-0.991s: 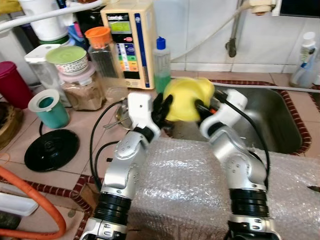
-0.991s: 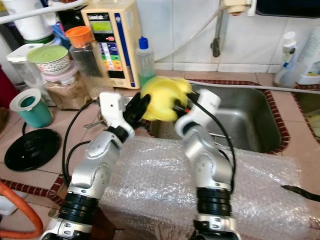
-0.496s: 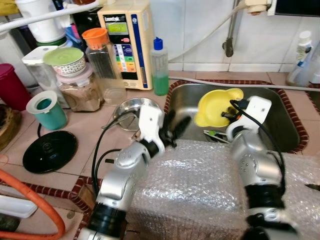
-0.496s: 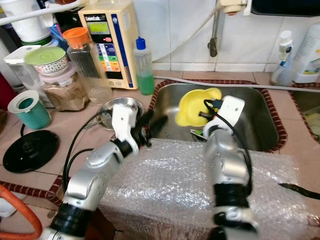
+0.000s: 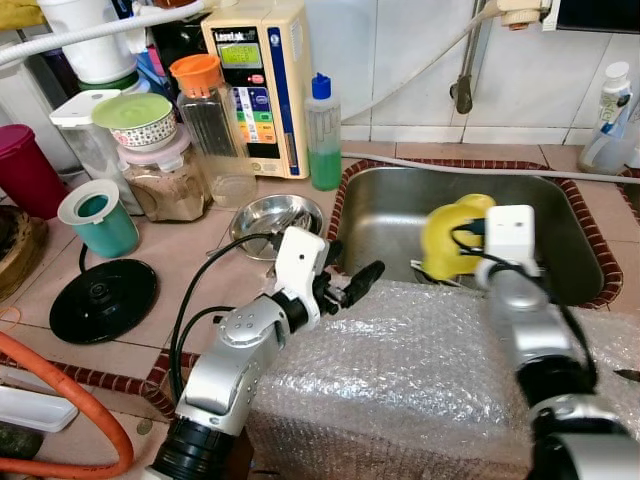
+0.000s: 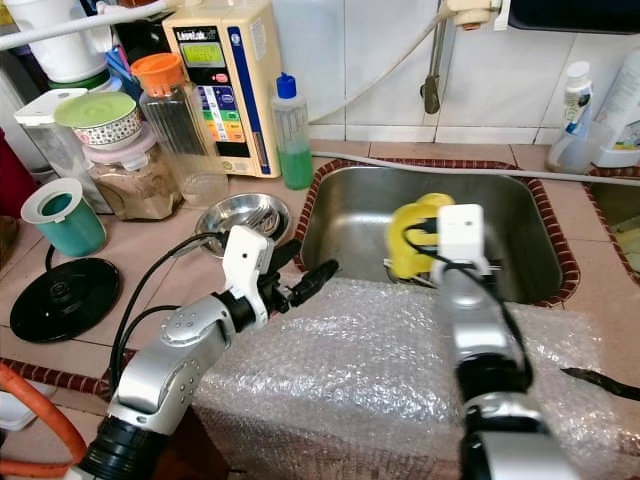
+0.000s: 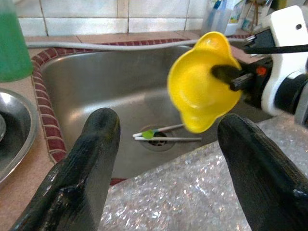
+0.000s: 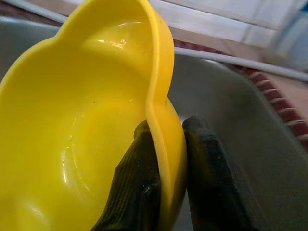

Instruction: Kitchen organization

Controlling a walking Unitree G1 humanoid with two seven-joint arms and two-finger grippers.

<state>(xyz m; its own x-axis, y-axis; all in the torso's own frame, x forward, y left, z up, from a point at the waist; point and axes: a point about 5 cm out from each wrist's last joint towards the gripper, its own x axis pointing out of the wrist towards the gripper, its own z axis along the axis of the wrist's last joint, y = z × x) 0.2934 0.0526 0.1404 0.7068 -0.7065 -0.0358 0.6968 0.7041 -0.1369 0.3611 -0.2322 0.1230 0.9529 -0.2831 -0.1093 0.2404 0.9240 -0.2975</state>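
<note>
A yellow plastic bowl [image 5: 448, 240] hangs tilted on its side above the steel sink [image 5: 382, 205]. My right gripper [image 8: 168, 126] is shut on its rim, one finger inside the bowl and one outside. My left gripper [image 5: 352, 272] is open and holds nothing. It hovers at the sink's front left corner, over the edge of the bubble wrap [image 5: 400, 360], pointing toward the bowl [image 7: 202, 89] a short way off. Two thin sticks with a green piece [image 7: 161, 134] lie by the drain at the bottom of the sink.
A small steel dish [image 5: 270, 212] sits on the counter left of the sink. Behind it stand a green soap bottle [image 5: 322, 135], a water purifier [image 5: 255, 80] and jars. A teal cup [image 5: 95, 215] and black lid [image 5: 103, 298] lie further left. An orange hose [image 5: 60, 400] runs near.
Both grippers were at the bowl over the sink's left rim. My right gripper has carried it right, over the sink. My left gripper has come off it and stands open.
</note>
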